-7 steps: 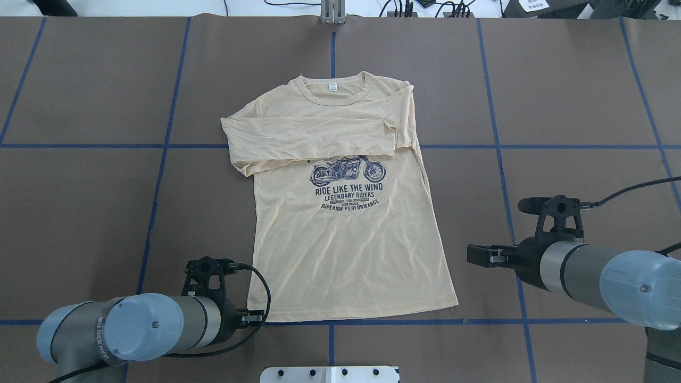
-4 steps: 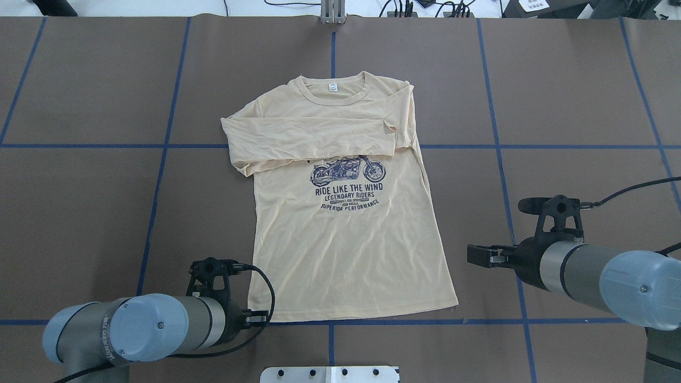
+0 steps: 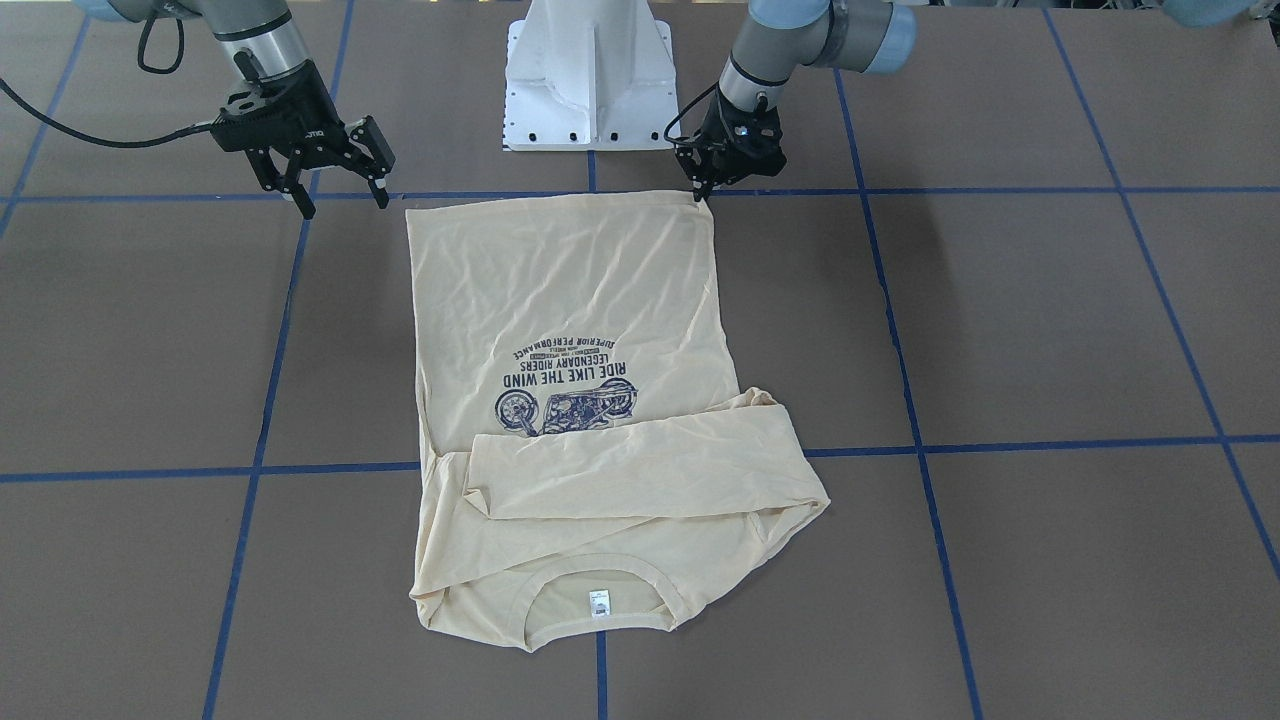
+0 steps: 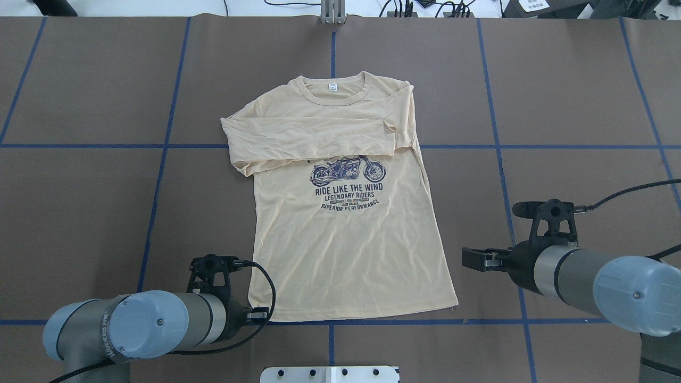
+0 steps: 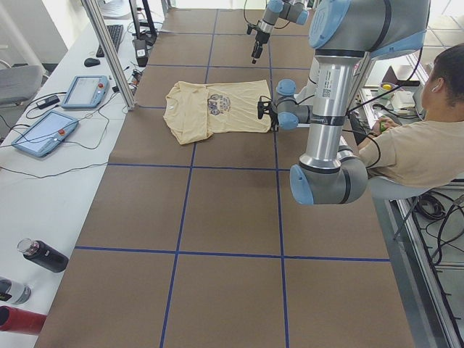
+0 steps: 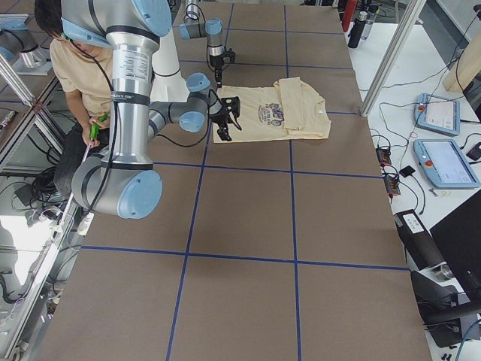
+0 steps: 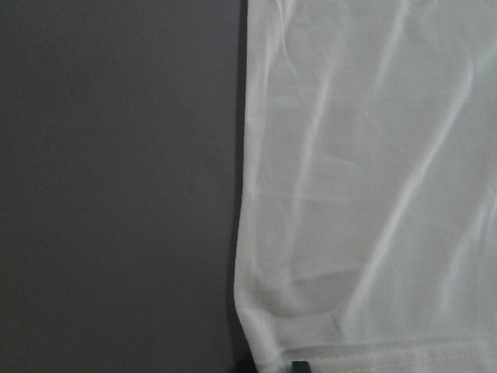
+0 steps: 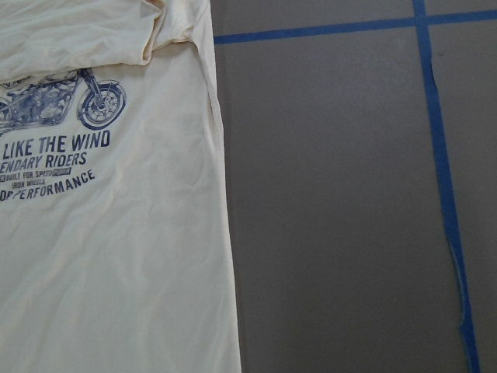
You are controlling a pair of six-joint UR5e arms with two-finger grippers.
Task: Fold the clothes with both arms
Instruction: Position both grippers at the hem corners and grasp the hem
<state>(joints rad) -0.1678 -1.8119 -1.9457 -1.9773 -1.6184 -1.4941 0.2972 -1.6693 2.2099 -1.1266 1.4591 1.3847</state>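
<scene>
On the brown table [image 4: 80,213]: the cream shirt [image 4: 346,250] lies flat and print-up, collar away from the robot and hem toward it. Both sleeves [image 4: 308,139] are folded across the chest, just above the motorcycle print [image 4: 348,173].
Step in hand: judged to be taking the two hem corners, so the bottom can be carried up toward the collar.
Risk, uneven start: one arm is at its corner while the other is off the cloth. If one side lifts alone, the hem would skew and the fold would land crooked.
Risk, thin cloth: a pinch may catch only the top layer, or none. The body would then gape open or slip free partway.
Risk, sleeves: dragging the hem rather than lifting it could pull the body out from under the sleeves and undo them.
Left gripper [image 3: 703,192]: down at the hem corner on its side, fingers drawn close together. Its wrist view shows the corner lying flat right at the tips. Whether cloth is actually pinched cannot be told.
Right gripper [image 3: 342,203]: fingers spread wide and holding nothing. It hangs over bare table near the other hem corner, clear of the shirt.
</scene>
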